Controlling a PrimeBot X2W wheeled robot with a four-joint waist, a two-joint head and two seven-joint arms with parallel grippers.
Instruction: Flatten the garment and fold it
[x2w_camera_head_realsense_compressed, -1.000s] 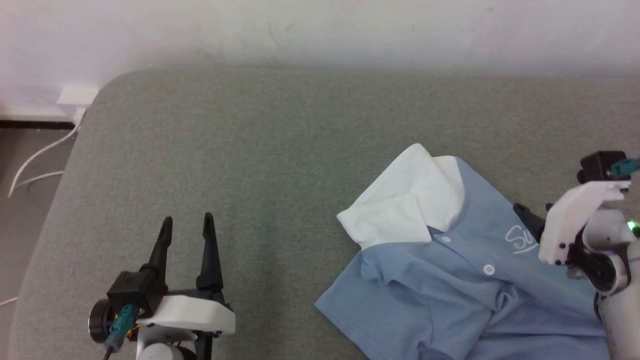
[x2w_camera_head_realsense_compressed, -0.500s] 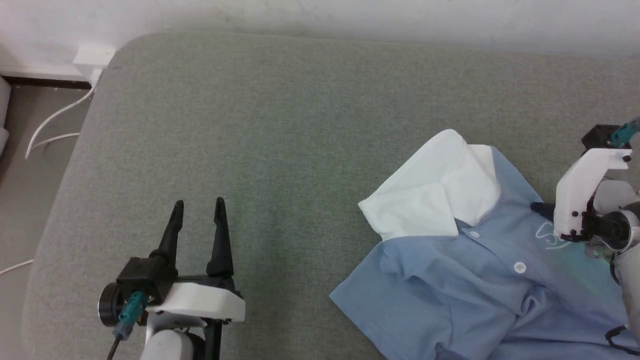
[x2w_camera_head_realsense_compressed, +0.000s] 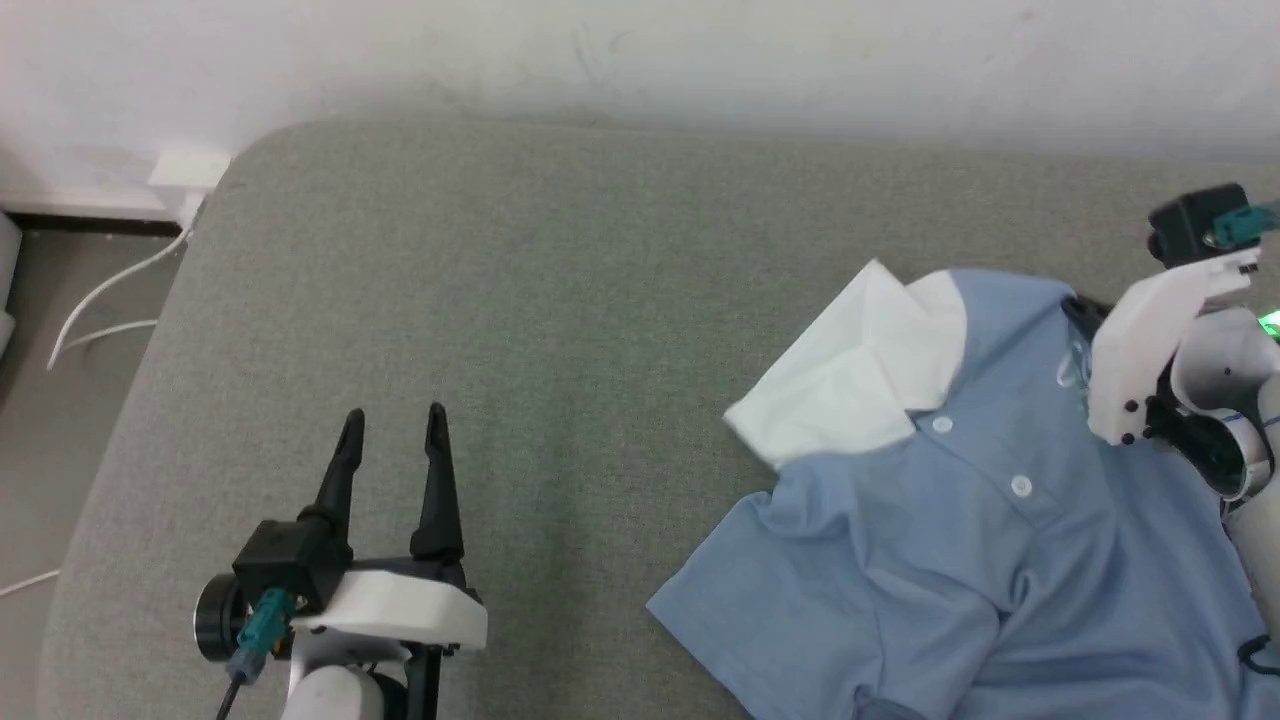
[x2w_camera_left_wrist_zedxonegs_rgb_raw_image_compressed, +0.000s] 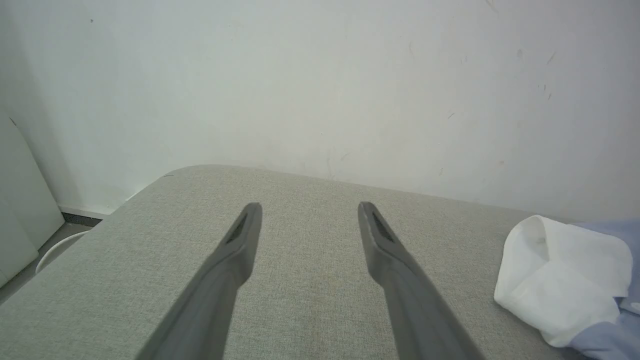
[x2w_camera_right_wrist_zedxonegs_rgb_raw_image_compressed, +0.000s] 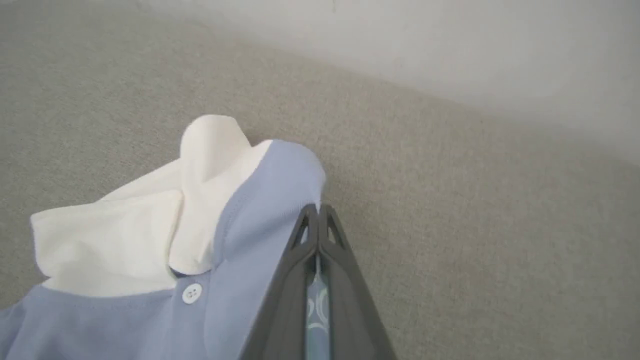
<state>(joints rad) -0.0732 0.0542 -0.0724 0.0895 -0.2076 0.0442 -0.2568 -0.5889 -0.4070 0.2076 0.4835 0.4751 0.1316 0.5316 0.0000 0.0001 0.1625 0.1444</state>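
Observation:
The light blue polo shirt (x2w_camera_head_realsense_compressed: 960, 560) lies rumpled on the right side of the grey cushion, its white collar (x2w_camera_head_realsense_compressed: 850, 385) folded toward the left and two white buttons showing. My right gripper (x2w_camera_right_wrist_zedxonegs_rgb_raw_image_compressed: 317, 212) is shut on a fold of the shirt's chest cloth, the white logo hanging just below its fingertips; in the head view its dark fingers (x2w_camera_head_realsense_compressed: 1085, 308) sit at the shirt's upper right edge. My left gripper (x2w_camera_head_realsense_compressed: 392, 425) hovers open over bare cushion at the lower left, well away from the shirt. From the left wrist, the collar (x2w_camera_left_wrist_zedxonegs_rgb_raw_image_compressed: 560, 280) appears at the right edge beyond the open gripper (x2w_camera_left_wrist_zedxonegs_rgb_raw_image_compressed: 309, 210).
The grey cushion (x2w_camera_head_realsense_compressed: 520, 300) has a rounded far-left corner and meets a white wall (x2w_camera_head_realsense_compressed: 640, 50) at the back. A white socket sits on the wall, and its cable (x2w_camera_head_realsense_compressed: 110, 290) lies on the floor past the left edge. Bare cushion spreads between the two grippers.
My right gripper has drawn the shirt's upper right part toward the wall, stretching the chest flatter. The left gripper has kept its place. The camera shifted between frames.

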